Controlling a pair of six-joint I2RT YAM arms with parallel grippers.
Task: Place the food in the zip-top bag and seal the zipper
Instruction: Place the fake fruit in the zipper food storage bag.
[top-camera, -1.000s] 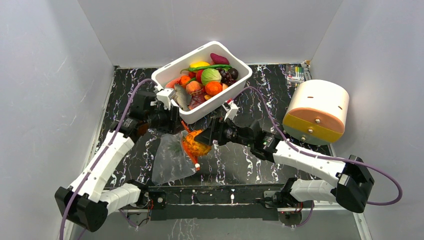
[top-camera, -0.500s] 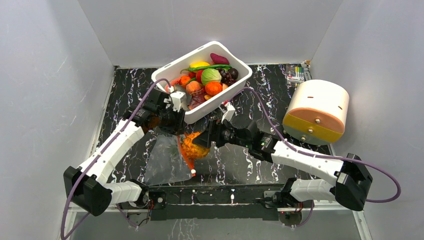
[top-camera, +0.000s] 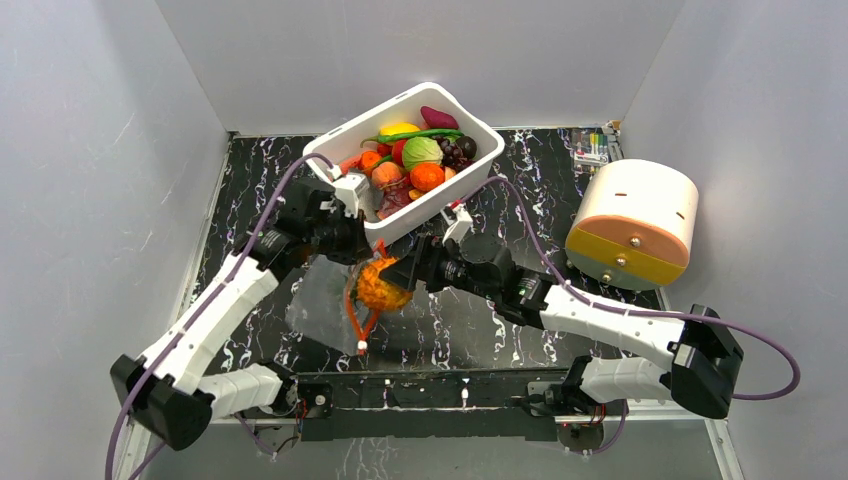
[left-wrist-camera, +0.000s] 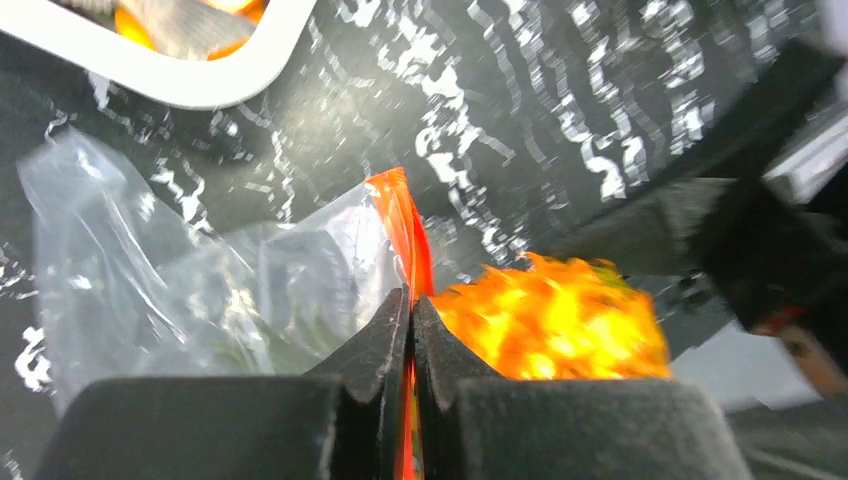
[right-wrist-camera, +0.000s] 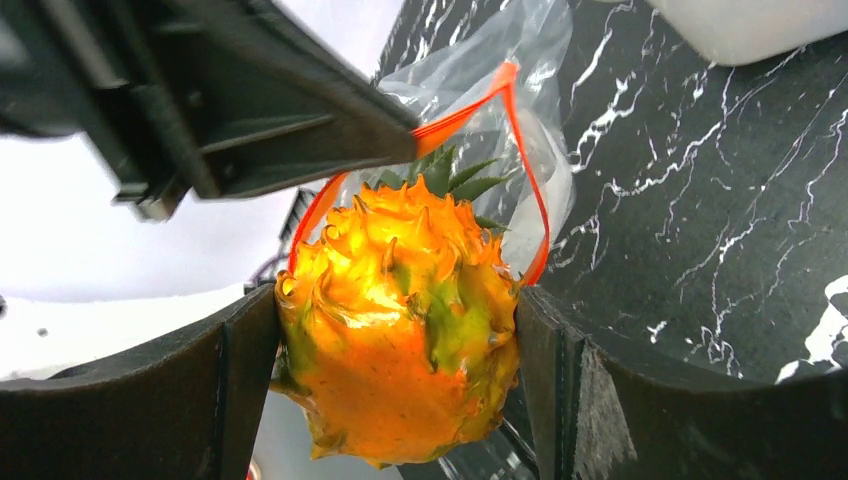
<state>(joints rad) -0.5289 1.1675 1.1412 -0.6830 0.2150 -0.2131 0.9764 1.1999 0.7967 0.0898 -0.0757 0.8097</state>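
The zip-top bag (top-camera: 318, 300) lies crinkled on the black marbled table, its mouth lifted. My left gripper (left-wrist-camera: 411, 298) is shut on the zipper (left-wrist-camera: 405, 215), pinching the red-orange strip at the upper side of the mouth. A spiky orange pineapple (right-wrist-camera: 400, 320), one piece of the food, sits between the fingers of my right gripper (right-wrist-camera: 395, 300), which is shut on it. Its green leaves point into the bag's opening, framed by the zipper (right-wrist-camera: 530, 170). From above, the pineapple (top-camera: 378, 288) hangs just right of the bag's mouth, beside my left gripper (top-camera: 352, 245).
A white tub (top-camera: 400, 225) holding several more toy fruits and vegetables (top-camera: 425, 160) stands just behind both grippers. A cream and orange cylindrical device (top-camera: 633, 222) sits at the right. A small coloured item (top-camera: 592, 148) lies at the back right corner. Grey walls enclose the table.
My left gripper has closed on the zipper strip and lifted the bag's mouth. The right gripper has held the pineapple nearly still, close to the opening.
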